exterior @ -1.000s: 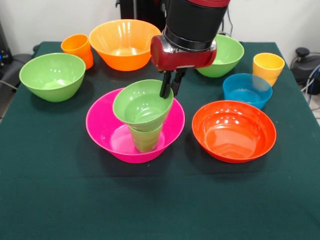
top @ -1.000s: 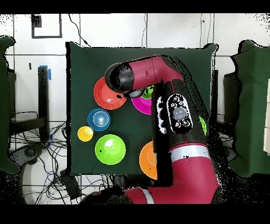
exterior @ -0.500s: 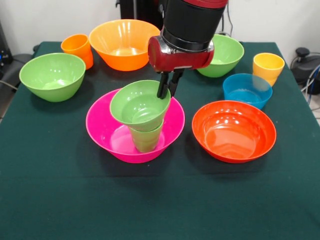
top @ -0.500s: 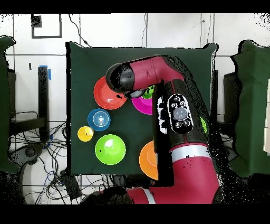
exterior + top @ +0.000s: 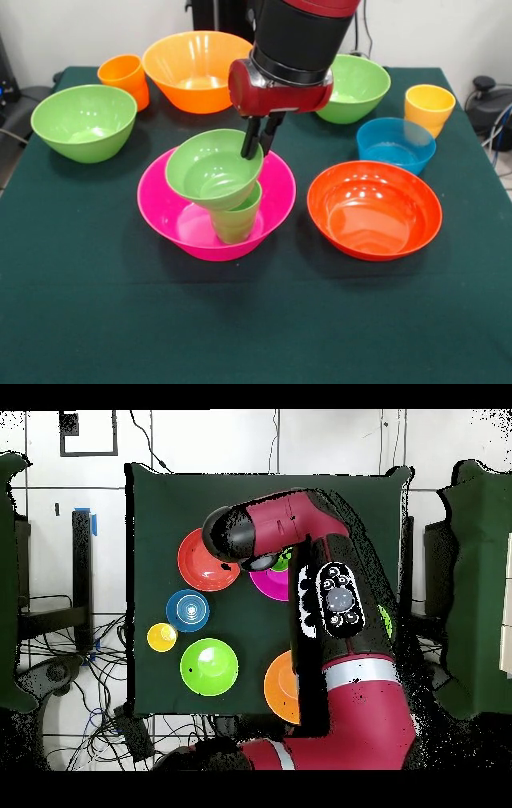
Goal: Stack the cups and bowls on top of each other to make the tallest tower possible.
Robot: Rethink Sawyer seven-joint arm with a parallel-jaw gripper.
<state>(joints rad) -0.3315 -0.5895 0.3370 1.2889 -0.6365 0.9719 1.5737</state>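
Note:
In the front view my gripper (image 5: 254,148) is shut on the right rim of the small green bowl (image 5: 210,172). That bowl leans to the left on top of a green cup (image 5: 236,222). The cup stands upright inside the large pink bowl (image 5: 160,212) at the table's middle. The yellow cup (image 5: 429,106) stands at the far right, and the orange cup (image 5: 124,76) at the far left. In the overhead view the arm covers the gripper; only part of the pink bowl (image 5: 268,581) shows.
Around the pink bowl stand a red-orange bowl (image 5: 374,208), a blue bowl (image 5: 395,142), an orange bowl (image 5: 196,68) and two light green bowls, one left (image 5: 84,120) and one behind the arm (image 5: 364,84).
My gripper has shifted left in the front view, carrying the small green bowl's rim with it. The bowl now sits further left and leans more on the green cup.

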